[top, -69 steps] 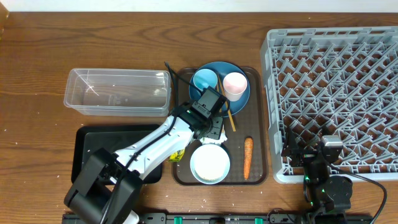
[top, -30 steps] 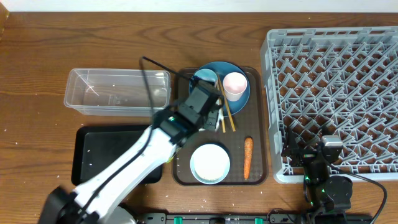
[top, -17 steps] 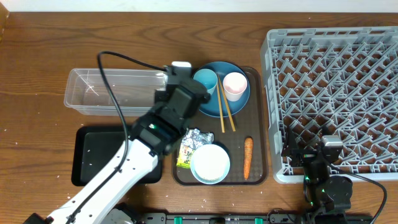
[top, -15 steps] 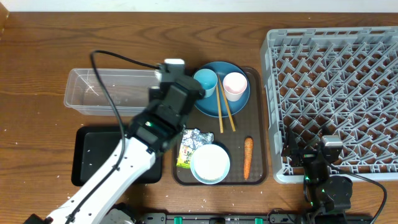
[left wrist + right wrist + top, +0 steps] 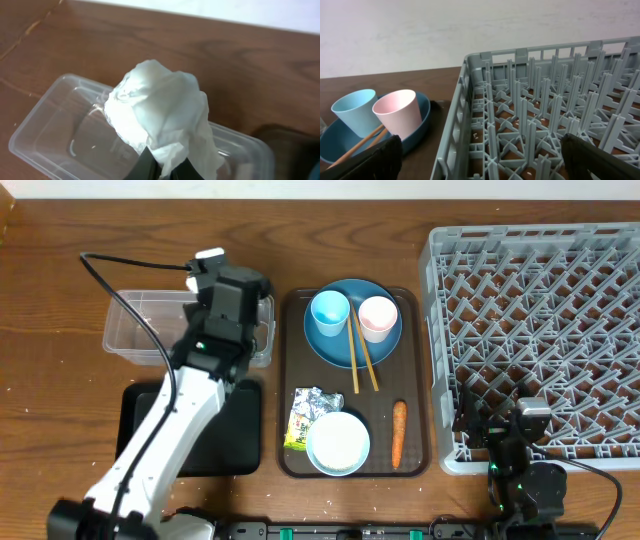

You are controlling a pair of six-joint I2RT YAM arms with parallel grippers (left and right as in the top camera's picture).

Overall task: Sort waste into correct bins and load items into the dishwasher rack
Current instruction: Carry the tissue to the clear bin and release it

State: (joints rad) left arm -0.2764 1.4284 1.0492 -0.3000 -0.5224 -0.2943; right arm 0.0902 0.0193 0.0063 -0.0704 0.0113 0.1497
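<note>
The left gripper (image 5: pixel 165 166) is closed tight on the crumpled white tissue (image 5: pixel 160 115), pinching a fold at its lower edge while the bulk of the wad billows out beyond the fingertips. The overhead view puts this gripper above the right end of the clear rectangular plastic tub (image 5: pixel 150 330), and the wrist view shows the tub's bare floor behind the tissue, so the wad seems to hang over the tub and not in it. The tissue looks nearly weightless, soft and easily squashed. A narrow pinch anywhere on its folds should hold it, and nothing in it can break. The likely trouble is that such light paper may cling to a finger pad or drift sideways when let go, so a release low inside the tub walls seems safer than a drop from height. The right gripper (image 5: pixel 480 159) stands wide and holds nothing, resting at the near edge of the large grey plastic dishwasher rack (image 5: pixel 540 310). On the brown serving tray (image 5: pixel 415 370) lie the crinkled silver-and-yellow wrapper (image 5: pixel 305 415), likely just as light but springier, and the small orange carrot (image 5: pixel 399 430), firm and best taken across its middle. The shallow black rectangular tray (image 5: pixel 132 410) sits just in front of the tub.
</note>
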